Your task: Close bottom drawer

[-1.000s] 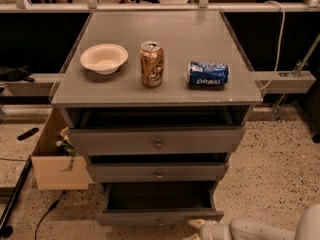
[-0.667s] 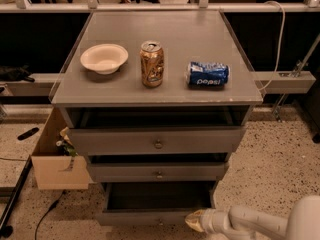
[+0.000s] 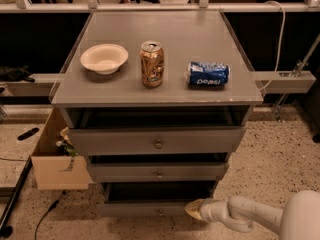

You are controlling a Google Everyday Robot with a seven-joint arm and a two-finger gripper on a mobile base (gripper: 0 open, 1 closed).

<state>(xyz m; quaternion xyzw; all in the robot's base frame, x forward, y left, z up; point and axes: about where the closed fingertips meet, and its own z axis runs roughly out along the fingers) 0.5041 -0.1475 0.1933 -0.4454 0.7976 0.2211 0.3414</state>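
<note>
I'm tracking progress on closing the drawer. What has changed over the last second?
The gripper moved left and slightly up, to the right end of the bottom drawer front. Whether it touches is unclear. The drawer stays open, and the bowl, gold can and Pepsi can have not moved.

**Grey cabinet, bright cans**

The cabinet (image 3: 165,29) and bottom drawer (image 3: 145,210) are flat grey. A cream bowl (image 3: 104,58) sits near the tabletop's left edge, a gold can (image 3: 152,64) at centre, and a blue-and-white can (image 3: 208,74) toward the right edge. The tan-tipped, off-white gripper (image 3: 192,210) is at the drawer's front.
</note>
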